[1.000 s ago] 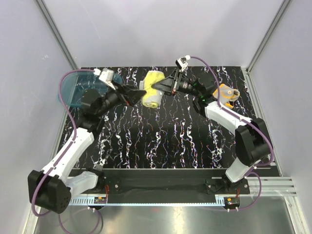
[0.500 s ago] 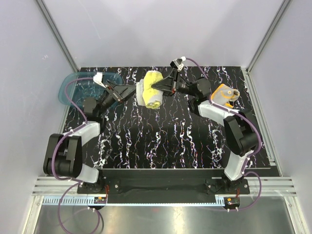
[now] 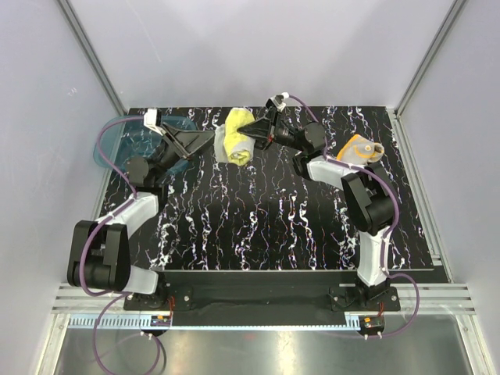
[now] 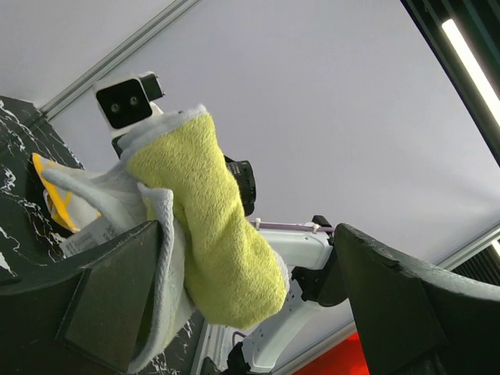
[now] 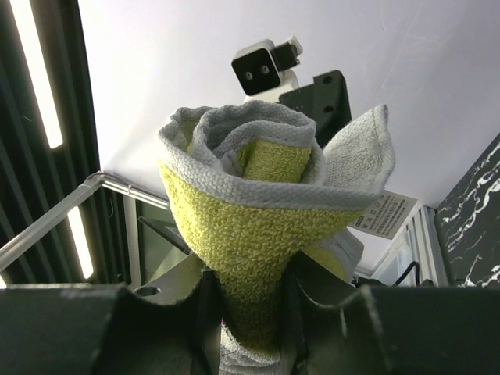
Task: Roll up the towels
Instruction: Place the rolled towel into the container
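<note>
The yellow towel (image 3: 237, 142) sits at 12 o'clock over the table (image 3: 258, 226), near the far edge, wound into a loose roll with its grey-beige side showing at the ends. The right gripper (image 3: 250, 134) comes at it from 3 o'clock, fingers clamped on its middle. In the right wrist view the roll (image 5: 258, 226) stands up out of the gripper (image 5: 250, 312) like a cone: yellow outside, grey-beige coils inside, a loose flap and a white label off to 3 o'clock. The left gripper (image 3: 205, 141) points at the roll from 9 o'clock, fingers spread wide and holding nothing. In the left wrist view the towel (image 4: 219, 234) hangs in the gap between them (image 4: 246, 234), its grey edge just beside the left-hand finger (image 4: 117, 297); I cannot tell whether they touch. The roll clears the table. The orange towel (image 3: 361, 150) lies bunched on the table at 2 o'clock, well apart from both grippers, beside the right arm's forearm. A teal basin (image 3: 116, 141) sits at 10 o'clock, overhanging the table's left edge, behind the left arm.
</note>
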`<state>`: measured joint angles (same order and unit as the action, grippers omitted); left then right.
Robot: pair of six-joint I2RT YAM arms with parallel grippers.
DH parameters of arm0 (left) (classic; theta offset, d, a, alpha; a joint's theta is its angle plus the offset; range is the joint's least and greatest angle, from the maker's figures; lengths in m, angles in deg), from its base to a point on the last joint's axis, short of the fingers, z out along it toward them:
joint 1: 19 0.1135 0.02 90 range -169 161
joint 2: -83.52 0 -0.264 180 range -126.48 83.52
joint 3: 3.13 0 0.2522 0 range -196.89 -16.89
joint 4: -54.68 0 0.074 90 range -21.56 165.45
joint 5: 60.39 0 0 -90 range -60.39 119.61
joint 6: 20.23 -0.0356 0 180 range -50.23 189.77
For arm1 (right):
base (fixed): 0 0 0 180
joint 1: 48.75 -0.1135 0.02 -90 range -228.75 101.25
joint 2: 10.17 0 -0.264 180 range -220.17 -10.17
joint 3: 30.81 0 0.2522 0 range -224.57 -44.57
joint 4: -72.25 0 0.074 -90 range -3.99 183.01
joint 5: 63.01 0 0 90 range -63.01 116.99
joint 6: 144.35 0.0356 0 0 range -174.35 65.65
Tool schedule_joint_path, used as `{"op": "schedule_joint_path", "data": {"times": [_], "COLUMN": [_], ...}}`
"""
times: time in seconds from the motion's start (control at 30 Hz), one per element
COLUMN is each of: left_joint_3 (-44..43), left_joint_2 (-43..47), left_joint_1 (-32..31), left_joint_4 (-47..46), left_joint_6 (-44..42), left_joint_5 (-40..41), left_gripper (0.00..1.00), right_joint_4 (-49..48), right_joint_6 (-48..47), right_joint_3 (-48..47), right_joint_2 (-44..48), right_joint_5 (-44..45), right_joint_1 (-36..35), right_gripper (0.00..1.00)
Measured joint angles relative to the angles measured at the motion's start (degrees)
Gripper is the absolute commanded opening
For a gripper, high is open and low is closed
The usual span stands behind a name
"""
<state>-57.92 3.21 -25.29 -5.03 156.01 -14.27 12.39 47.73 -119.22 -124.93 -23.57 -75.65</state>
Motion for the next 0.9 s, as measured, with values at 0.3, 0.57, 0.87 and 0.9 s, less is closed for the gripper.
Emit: {"op": "schedule_joint_path", "data": {"times": [0.3, 0.57, 0.87, 0.9], "left_joint_3": [0.46, -0.7, -1.27, -1.27], "left_joint_2": [1.46, 7.65, 5.66, 5.22], "left_joint_1": [-0.42, -1.25, -1.29, -1.29], "left_joint_4": [1.53, 15.1, 22.08, 20.37], "left_joint_6": [-7.1, -22.91, -27.52, -26.75], "left_joint_5": [-1.9, -1.9, -2.01, -2.23], "left_gripper": [0.99, 0.99, 0.99, 0.99], "right_joint_4": [-0.59, -0.66, -0.63, -0.66], "right_joint_6": [1.49, 2.08, 3.06, 3.08], "right_joint_3": [-3.13, -3.13, -4.74, -4.85], "right_joint_2": [-0.11, 0.0, 0.0, 0.0], "right_joint_5": [0.35, 0.33, 0.02, 0.02], "right_joint_1": [-0.02, -0.22, -1.81, -1.9], "right_gripper": [0.0, 0.0, 0.0, 0.0]}}
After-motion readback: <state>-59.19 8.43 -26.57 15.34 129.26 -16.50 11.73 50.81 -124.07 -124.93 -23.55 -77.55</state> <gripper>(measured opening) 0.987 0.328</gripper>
